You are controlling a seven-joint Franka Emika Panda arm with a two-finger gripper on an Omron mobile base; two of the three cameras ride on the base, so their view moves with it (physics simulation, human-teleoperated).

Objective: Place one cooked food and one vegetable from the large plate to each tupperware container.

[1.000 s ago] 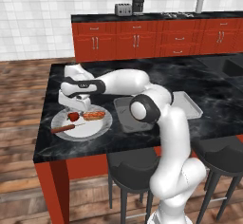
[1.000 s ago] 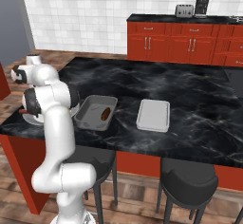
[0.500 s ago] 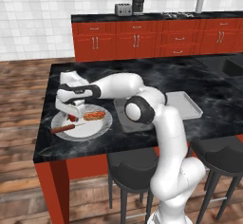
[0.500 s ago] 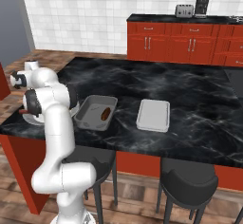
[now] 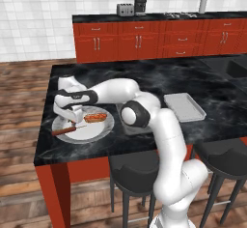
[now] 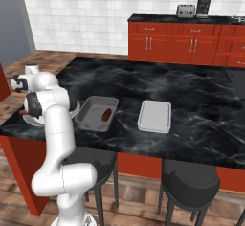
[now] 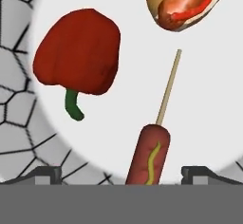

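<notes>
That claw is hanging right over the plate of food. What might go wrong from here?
The open gripper sits over the sausage on a stick, and the red pepper and hot dog lie close by on the large plate, so the fingers could nudge a neighbour. The round sausage might also roll or slip as the jaws close.

I'm seeing the red pepper (image 7: 78, 52), hot dog (image 7: 182, 2) and skewered sausage (image 7: 149, 154) lying apart on the large plate (image 7: 123, 109); brown lump (image 6: 106, 114) sitting in the nearer tray (image 6: 91, 106).
</notes>
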